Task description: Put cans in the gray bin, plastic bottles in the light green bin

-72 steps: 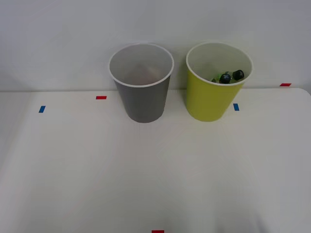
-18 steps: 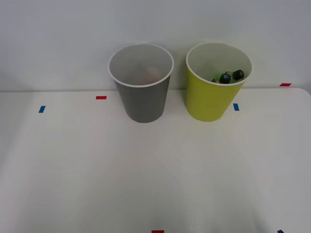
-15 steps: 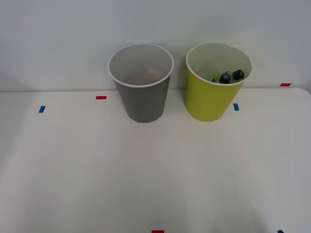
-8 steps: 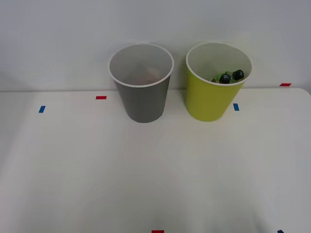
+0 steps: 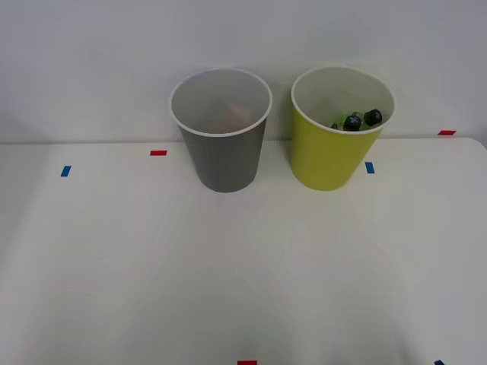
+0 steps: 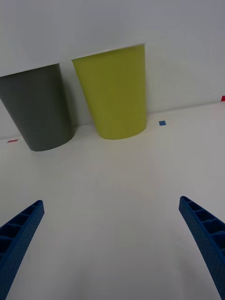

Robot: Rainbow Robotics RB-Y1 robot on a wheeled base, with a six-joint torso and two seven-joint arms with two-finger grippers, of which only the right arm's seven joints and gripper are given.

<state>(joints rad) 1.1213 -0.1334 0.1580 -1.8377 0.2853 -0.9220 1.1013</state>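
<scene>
The gray bin (image 5: 224,163) stands upright at the back of the white table, and the wrist view catches its side (image 6: 40,112). Deep inside it lies a faint reddish shape (image 5: 234,114); I cannot tell whether it is one of the cans. Just right of it stands the light green bin (image 5: 323,160), also in the wrist view (image 6: 115,93). Green plastic bottles with black caps (image 5: 354,121) lie inside it against its right wall. My right gripper (image 6: 111,202) is open and holds nothing, low over bare table, well short of both bins.
Small red tape marks (image 5: 158,153) and blue ones (image 5: 370,167) dot the table (image 5: 243,281). A white wall rises right behind the bins. A tiny dark blue bit (image 5: 439,363) sits at the bottom right edge of the front view.
Since the oldest frame, a small dark blue bit has appeared at the front view's bottom right edge. Bins and bottles have not moved.
</scene>
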